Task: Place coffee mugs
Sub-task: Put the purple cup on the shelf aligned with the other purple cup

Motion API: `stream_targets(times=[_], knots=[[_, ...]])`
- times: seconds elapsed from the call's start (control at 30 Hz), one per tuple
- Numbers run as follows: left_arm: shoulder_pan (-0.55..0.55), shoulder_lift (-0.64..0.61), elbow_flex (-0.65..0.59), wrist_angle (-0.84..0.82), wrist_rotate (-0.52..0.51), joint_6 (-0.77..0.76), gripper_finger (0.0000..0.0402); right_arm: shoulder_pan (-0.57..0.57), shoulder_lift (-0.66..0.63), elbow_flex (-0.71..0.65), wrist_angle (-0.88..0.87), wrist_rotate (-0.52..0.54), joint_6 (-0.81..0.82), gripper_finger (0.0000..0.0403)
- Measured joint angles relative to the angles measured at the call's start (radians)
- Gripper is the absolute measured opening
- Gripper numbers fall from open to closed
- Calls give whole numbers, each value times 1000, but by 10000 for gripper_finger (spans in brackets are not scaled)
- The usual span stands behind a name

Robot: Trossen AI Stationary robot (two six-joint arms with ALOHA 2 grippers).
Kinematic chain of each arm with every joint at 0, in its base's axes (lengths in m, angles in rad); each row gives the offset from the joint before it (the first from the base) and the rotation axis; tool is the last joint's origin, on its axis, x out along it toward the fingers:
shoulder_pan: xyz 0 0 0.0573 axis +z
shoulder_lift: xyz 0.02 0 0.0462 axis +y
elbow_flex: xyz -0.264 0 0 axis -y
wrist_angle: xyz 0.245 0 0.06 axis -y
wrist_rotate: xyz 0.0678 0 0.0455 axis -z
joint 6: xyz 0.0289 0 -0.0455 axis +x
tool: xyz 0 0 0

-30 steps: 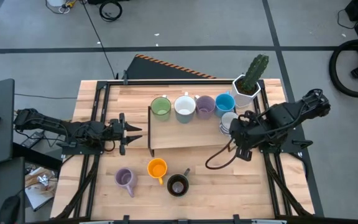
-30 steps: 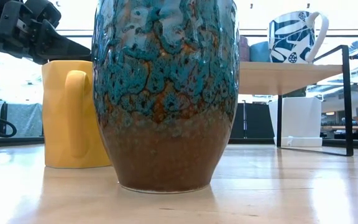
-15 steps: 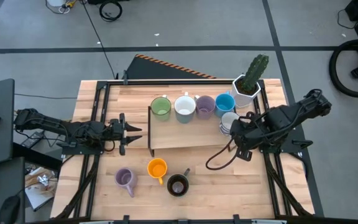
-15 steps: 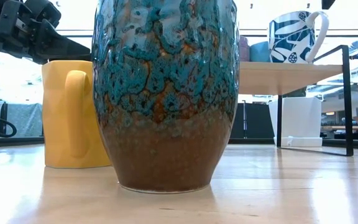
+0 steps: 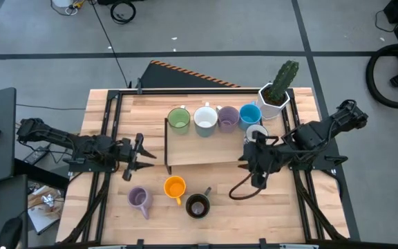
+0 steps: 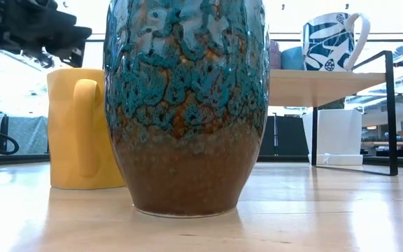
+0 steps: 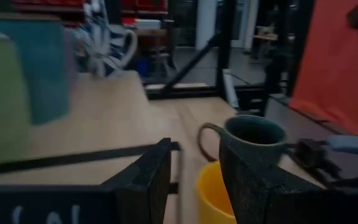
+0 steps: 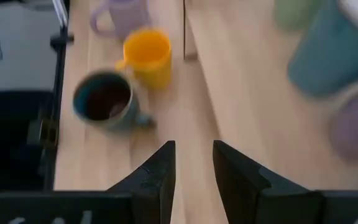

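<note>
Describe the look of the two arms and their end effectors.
Both arms are dark, nearly black, built of jointed segments. The left end effector and the right end effector each end in two flat, dark, finely textured fingers. A dark cable loops above the table beside the right arm.

— What are those arms like?
— Both black, jointed, chunky. A dark cable loops off the right arm.
— And the fingers?
— Flat, matte black, grainy-surfaced, white lettering at their base.
</note>
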Motion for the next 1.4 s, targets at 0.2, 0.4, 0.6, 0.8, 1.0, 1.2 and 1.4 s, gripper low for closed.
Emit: stream_targets(times=[0.2,0.4,0.6,0.8,1.0,1.2,1.4], knots=[[-70,2,82,-236,40,-140,142,4,0,-89,281,50,-133,114],[-179,26,200,-426,-86,-230,142,4,0,-208,538,71,-223,114],[-267,72,227,-421,-108,-247,142,-1,0,-326,705,152,-132,113],[-291,93,228,-401,-109,-384,142,40,0,-414,943,171,-292,113],[-313,100,278,-418,-96,-525,142,66,0,-469,1107,205,-451,113],[-345,195,431,-628,-182,-519,142,65,0,-473,1104,219,-460,113],[-354,342,562,-805,-170,-594,142,76,0,-473,1083,218,-483,113]])
